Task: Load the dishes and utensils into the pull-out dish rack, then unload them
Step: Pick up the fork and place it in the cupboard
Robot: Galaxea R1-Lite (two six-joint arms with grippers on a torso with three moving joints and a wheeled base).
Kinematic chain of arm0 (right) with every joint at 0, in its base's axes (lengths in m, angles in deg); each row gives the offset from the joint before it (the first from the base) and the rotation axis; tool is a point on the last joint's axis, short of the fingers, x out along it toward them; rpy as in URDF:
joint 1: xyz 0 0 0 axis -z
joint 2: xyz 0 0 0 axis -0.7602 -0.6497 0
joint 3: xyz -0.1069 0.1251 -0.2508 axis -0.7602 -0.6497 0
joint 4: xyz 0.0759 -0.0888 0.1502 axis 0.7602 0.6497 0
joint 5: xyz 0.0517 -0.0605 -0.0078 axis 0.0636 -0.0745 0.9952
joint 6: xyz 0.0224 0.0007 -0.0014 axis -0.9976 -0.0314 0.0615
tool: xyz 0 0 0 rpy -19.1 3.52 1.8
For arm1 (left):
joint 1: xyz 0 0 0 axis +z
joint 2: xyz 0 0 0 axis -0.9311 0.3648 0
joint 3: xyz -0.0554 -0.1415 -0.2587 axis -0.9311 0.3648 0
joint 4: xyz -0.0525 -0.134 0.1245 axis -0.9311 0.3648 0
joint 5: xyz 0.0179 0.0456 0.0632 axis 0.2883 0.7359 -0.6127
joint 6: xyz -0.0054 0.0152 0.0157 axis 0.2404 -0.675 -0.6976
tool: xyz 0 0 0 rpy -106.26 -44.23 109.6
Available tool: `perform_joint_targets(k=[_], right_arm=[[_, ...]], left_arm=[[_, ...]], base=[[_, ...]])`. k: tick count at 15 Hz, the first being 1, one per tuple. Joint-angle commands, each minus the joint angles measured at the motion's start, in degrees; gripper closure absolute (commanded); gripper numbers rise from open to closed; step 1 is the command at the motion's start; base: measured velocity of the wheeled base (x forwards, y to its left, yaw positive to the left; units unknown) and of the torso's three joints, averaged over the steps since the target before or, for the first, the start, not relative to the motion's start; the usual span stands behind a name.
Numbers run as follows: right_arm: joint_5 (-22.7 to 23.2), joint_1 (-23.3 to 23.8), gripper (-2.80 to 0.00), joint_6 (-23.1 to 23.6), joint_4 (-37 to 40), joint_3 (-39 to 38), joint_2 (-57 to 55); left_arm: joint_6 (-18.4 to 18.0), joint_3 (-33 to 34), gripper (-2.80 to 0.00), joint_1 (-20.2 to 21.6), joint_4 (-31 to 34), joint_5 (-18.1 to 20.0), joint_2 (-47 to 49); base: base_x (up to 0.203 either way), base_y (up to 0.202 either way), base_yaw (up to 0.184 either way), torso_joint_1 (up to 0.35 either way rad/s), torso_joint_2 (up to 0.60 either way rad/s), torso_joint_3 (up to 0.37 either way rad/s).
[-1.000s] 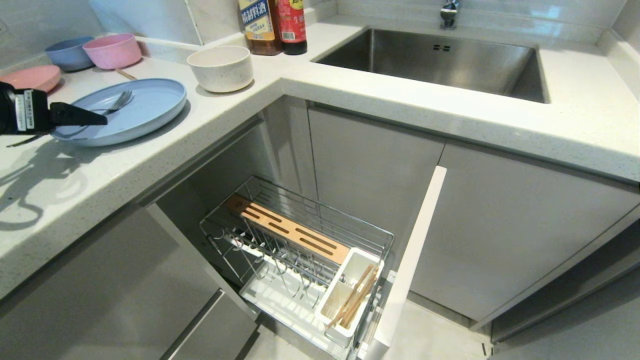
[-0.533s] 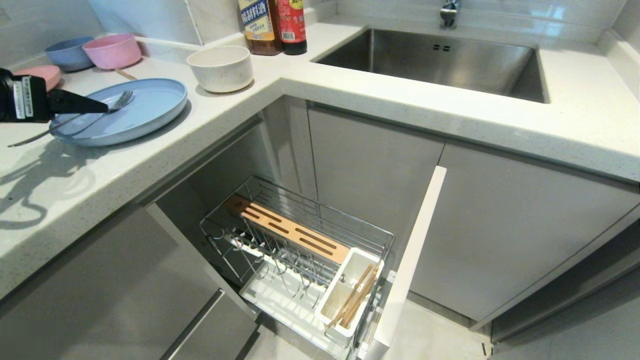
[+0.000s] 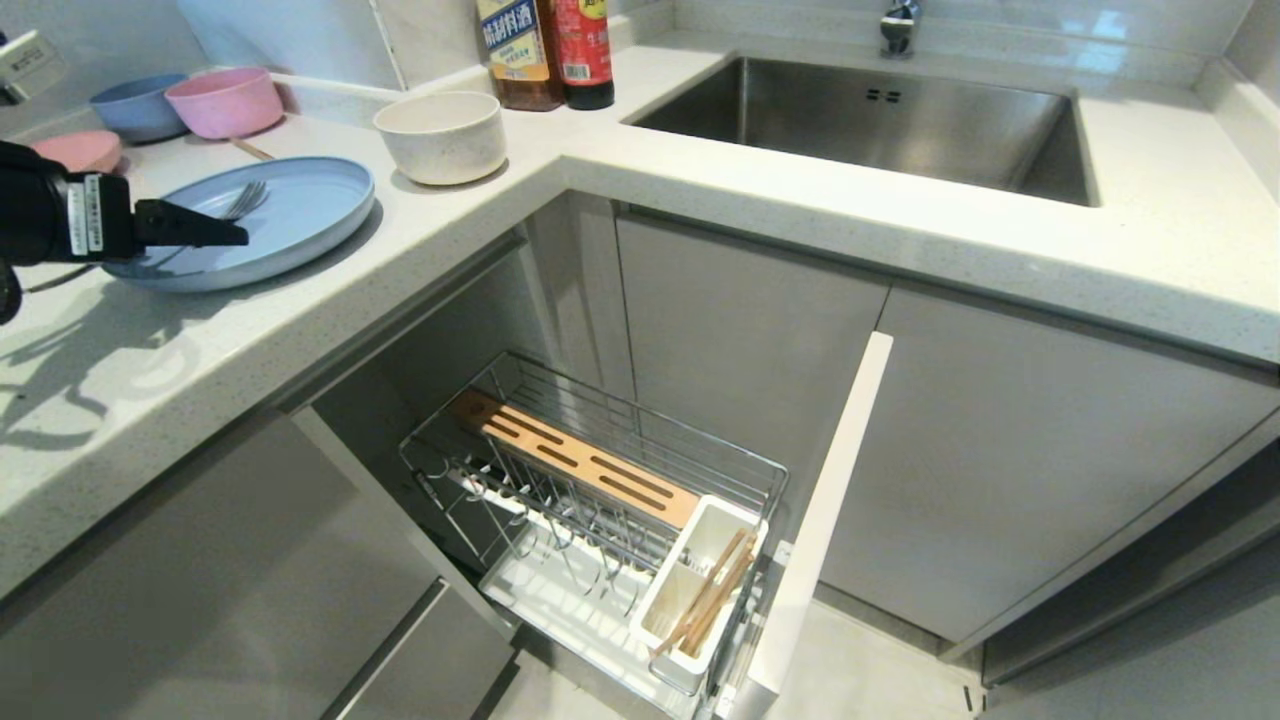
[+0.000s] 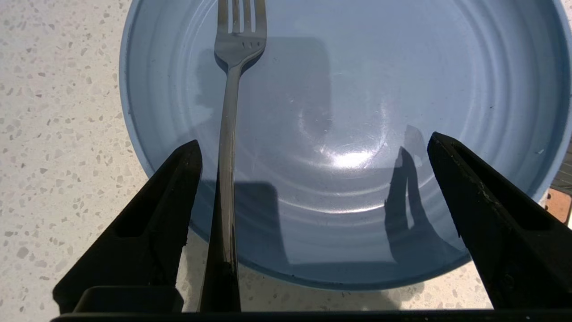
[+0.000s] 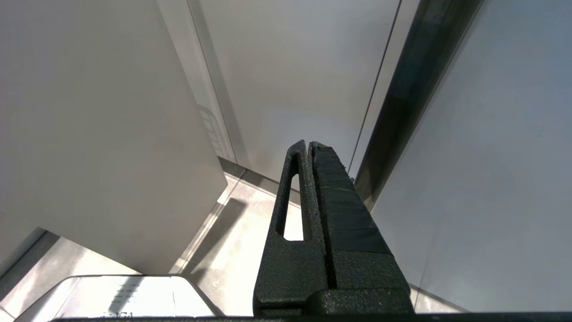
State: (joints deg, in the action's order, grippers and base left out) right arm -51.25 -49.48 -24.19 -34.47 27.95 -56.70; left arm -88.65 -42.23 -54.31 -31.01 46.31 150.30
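- Loading barely started: chopsticks [image 3: 708,593] already standing in the white cup [image 3: 690,600] of the rack [image 3: 600,500], which is pulled out below the counter [image 3: 700,190].
- Still on the counter: blue plate [image 3: 290,215] with fork [image 4: 230,134] lying across it, handle overhanging the rim; cream bowl [image 3: 441,135] just beyond, near the two bottles [image 3: 545,50].
- Plate slots in the rack empty; unloading not begun at all.
- Left gripper [image 4: 313,179] low over the plate's near edge, fingers spread wide, fork handle just inside one finger, nothing clamped. Likely lining up for the fork, as a guess.
- Right gripper [image 5: 313,147] parked beside the cabinet fronts, fingers pressed together, holding nothing; out of the head view.
- Hard to make out: whether the left finger touches the fork handle or only stands beside it.
- Hidden: fork's handle end, behind the gripper in both views.
- Cut off or covered: pink plate [image 3: 85,150] mostly behind the left arm; near corner of the rack at the frame's bottom edge.
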Motion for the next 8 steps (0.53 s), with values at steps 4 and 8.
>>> perform_joint_targets(k=[4, 8], right_arm=[[0.01, 0.0, 0.0, 0.0, -0.01, -0.09, -0.02], [0.01, 0.0, 0.0, 0.0, -0.01, -0.09, -0.02]], left_arm=[[-0.01, -0.19, -2.8, -1.11, 0.17, 0.1, 0.41], [0.08, -0.1, -2.8, -2.26, 0.25, 0.1, 0.39]], base=[[0.0, 0.0, 0.0, 0.0, 0.0, 0.0], [0.0, 0.0, 0.0, 0.0, 0.0, 0.0]])
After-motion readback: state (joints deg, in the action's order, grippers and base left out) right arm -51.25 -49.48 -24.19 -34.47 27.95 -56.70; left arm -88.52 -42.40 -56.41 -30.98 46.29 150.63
